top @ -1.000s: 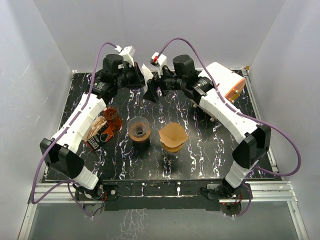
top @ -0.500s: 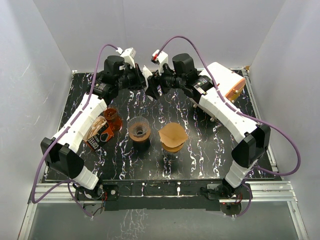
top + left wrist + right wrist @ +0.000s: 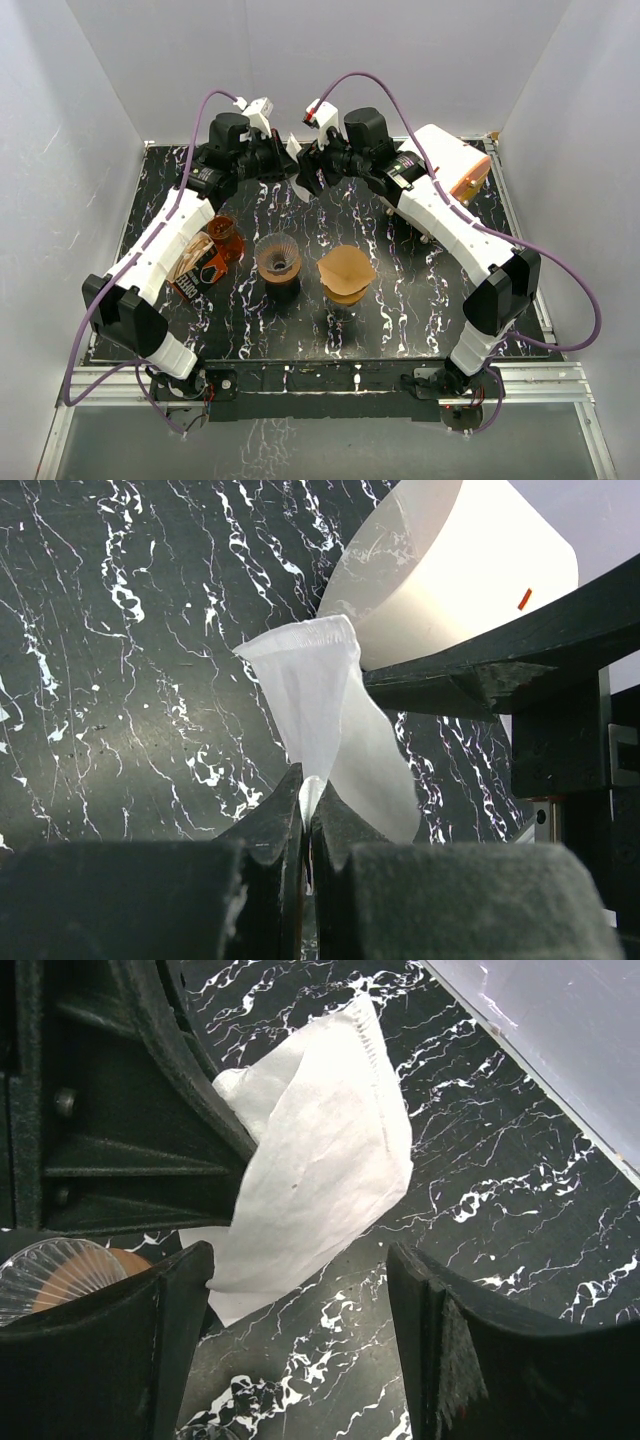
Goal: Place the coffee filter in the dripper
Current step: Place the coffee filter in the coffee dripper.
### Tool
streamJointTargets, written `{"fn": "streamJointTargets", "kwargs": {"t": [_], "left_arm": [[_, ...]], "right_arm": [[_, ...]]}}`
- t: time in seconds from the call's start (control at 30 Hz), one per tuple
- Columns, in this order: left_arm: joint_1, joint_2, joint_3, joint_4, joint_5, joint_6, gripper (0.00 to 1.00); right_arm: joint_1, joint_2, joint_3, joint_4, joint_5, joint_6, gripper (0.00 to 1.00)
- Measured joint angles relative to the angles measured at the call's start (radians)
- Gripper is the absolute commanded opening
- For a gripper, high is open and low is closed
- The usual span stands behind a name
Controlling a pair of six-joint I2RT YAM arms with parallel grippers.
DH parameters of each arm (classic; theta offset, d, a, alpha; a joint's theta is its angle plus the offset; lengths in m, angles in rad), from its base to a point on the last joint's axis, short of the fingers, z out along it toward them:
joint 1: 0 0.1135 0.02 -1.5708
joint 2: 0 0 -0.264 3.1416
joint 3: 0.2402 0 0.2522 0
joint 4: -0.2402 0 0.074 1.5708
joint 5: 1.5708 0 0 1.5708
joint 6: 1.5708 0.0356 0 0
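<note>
The left end effector (image 3: 308, 792) is pinched tight on the tip of the coffee filter (image 3: 318, 695), high over the far middle of the bench (image 3: 420, 300). The right end effector (image 3: 300, 1265) stands half open around the paper, maybe not touching it. It should close softly on the loose edge. From above, the two end effectors almost hide the filter.

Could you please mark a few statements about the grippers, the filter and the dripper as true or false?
1. The left gripper is shut on the white filter. True.
2. The right gripper is clamped on the filter. False: its jaws stand open, one on each side of it.
3. The filter sits in the dripper. False: it is held up by the left gripper, away from the dripper.
4. A brown paper cone stands beside the dripper. True.
</note>
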Motion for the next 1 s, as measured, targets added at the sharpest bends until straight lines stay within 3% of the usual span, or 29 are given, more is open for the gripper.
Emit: {"fn": "streamJointTargets", "kwargs": {"t": [0.5, 1.0], "left_arm": [[0.0, 0.0, -0.046, 0.028, 0.017, 0.016, 0.0], [0.0, 0.0, -0.059, 0.07, 0.036, 0.026, 0.0]], "right_arm": [[0.0, -0.006, -0.008, -0.002, 0.076, -0.017, 0.6], [0.0, -0.007, -0.009, -0.002, 0.114, 0.02, 0.3]]}}
